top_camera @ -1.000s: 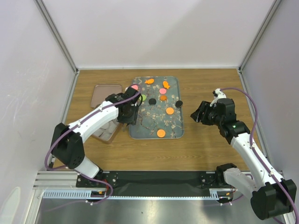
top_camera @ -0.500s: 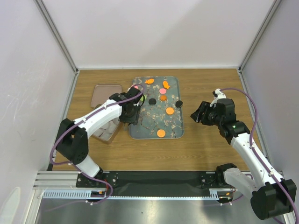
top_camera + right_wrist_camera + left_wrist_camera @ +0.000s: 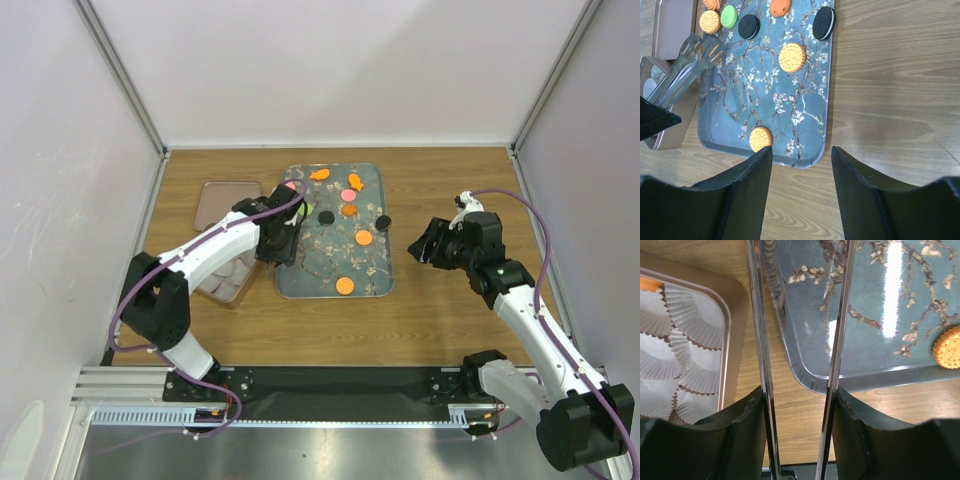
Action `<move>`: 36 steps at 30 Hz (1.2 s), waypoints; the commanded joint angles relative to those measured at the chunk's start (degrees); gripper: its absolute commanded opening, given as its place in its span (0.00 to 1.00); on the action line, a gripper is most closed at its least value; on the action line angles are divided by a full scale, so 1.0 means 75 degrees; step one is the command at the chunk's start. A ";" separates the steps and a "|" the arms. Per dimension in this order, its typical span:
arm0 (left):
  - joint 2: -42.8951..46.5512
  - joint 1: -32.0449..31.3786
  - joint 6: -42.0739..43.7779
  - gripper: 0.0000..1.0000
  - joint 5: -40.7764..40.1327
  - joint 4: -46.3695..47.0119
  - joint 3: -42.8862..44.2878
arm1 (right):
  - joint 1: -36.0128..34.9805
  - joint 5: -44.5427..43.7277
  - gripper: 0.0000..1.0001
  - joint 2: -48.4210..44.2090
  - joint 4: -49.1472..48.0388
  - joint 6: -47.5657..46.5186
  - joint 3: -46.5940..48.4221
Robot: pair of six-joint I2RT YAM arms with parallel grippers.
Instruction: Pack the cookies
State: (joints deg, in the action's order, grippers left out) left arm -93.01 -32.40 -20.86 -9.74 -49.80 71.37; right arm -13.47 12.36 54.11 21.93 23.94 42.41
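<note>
- Left claw [image 3: 799, 400] is clenching tongs [image 3: 837, 340] over the left edge of the tray [image 3: 374, 272].
- Cookies [image 3: 791, 56] are lying scattered on the tray.
- Right claw [image 3: 801, 155] is hanging spread open, right of the tray.

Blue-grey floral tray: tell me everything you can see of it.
Glossy rectangle with rounded corners, a raised rim and white blossom branches, the blue-grey floral tray lies flat on the wooden table beside the open metal tin of paper cups. Orange, pink, green and black cookies lie scattered on it; metal tongs in the left gripper reach over its edge nearest the tin.
</note>
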 commanded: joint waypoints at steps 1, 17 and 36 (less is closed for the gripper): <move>0.0003 0.0078 0.0145 0.52 0.0290 0.0277 0.0023 | 0.0004 -0.0043 0.57 -0.0054 -0.0241 0.0054 0.0005; -0.0055 0.0395 0.0121 0.50 0.0408 0.0347 -0.0364 | 0.0004 -0.0031 0.57 -0.0078 -0.0241 0.0054 0.0005; 0.0424 0.0324 0.0321 0.39 0.0712 0.0148 -0.0422 | 0.0004 -0.0007 0.57 -0.0078 -0.0241 0.0054 0.0005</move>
State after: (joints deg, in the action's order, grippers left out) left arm -93.21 -29.82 -19.81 -5.30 -48.62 68.25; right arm -13.47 12.38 54.11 21.91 23.94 42.41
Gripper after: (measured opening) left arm 0.419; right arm 0.568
